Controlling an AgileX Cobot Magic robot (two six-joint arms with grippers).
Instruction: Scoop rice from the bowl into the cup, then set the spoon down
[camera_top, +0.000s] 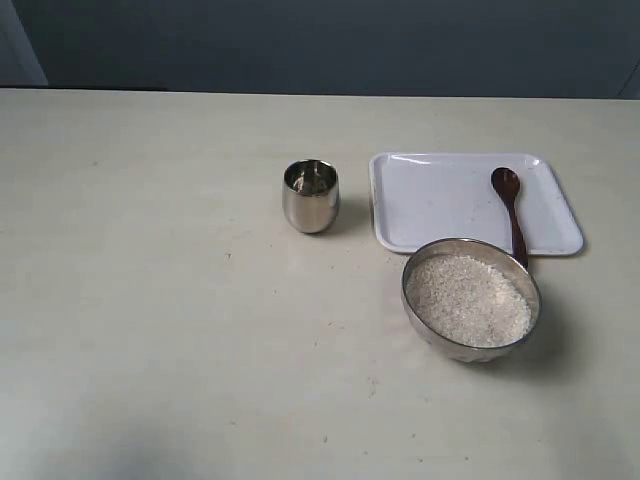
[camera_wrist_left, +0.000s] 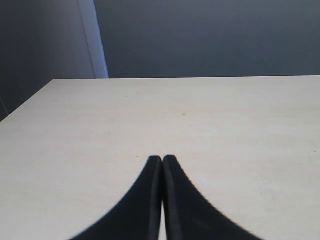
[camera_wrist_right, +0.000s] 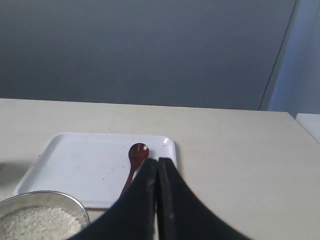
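Note:
The wide steel bowl (camera_top: 471, 298) stands at the front right of the table, full of white rice (camera_top: 468, 299). The small steel cup (camera_top: 311, 195) stands to its left and farther back. On the white tray (camera_top: 440, 205) lies the dark wooden spoon (camera_top: 510, 208), its handle pointing toward the bowl. Neither arm shows in the exterior view. My right gripper (camera_wrist_right: 157, 161) is shut and holds nothing; beyond its tips lie the spoon (camera_wrist_right: 136, 154), the tray (camera_wrist_right: 85, 165) and the bowl (camera_wrist_right: 45, 212). My left gripper (camera_wrist_left: 162, 158) is shut over bare table.
The table (camera_top: 150, 300) is pale beige, with a dark wall behind its far edge. The tray lies directly behind the bowl, its front edge close to the bowl's rim.

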